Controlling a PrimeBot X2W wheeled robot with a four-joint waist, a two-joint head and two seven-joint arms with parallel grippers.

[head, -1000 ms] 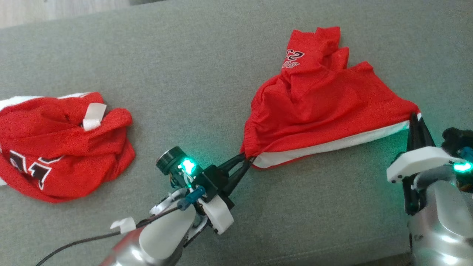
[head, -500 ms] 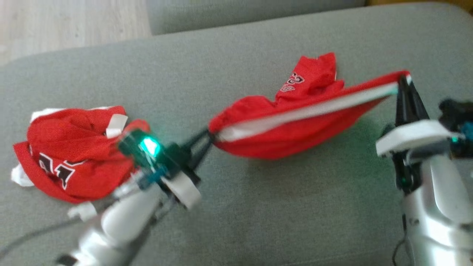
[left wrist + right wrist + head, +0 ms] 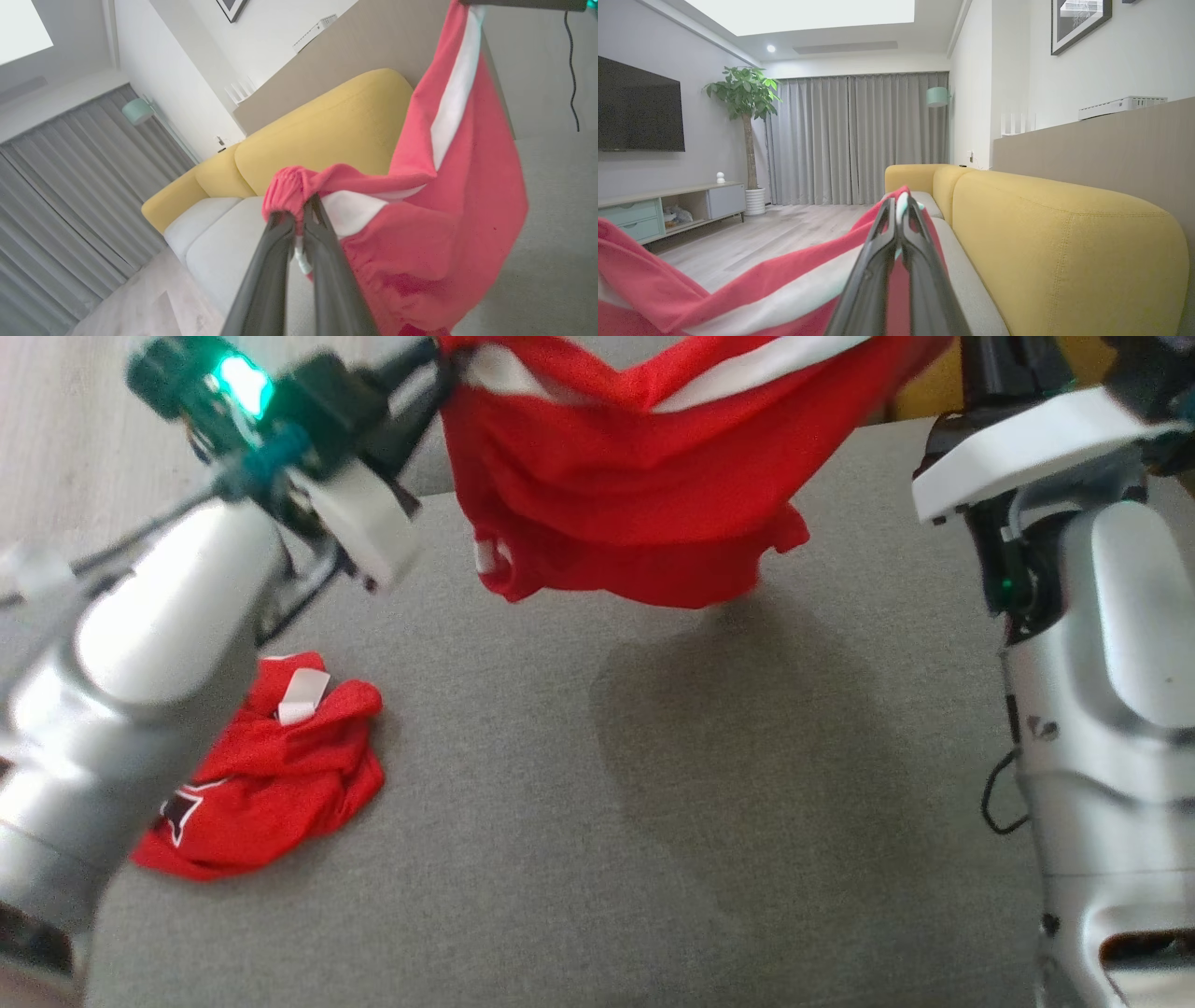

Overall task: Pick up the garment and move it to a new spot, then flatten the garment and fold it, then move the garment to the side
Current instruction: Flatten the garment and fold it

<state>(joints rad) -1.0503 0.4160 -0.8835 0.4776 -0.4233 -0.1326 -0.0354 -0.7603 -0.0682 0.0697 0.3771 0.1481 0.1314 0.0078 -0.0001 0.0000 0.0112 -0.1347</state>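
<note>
Red garment [image 3: 635, 495] hung in the air between both grippers.
The left gripper [image 3: 299, 217] is clamped on the gathered waistband corner, and the right gripper [image 3: 899, 205] is pinched tight on the opposite, white-striped corner. The cloth sags between them above the grey cushion [image 3: 653, 821] (clear of it, not touching). A second red garment [image 3: 280, 775] lies crumpled on the cushion, beside the left forearm [image 3: 159, 616].

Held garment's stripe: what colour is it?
White stripe along the red garment; left wrist view shows it best.
</note>
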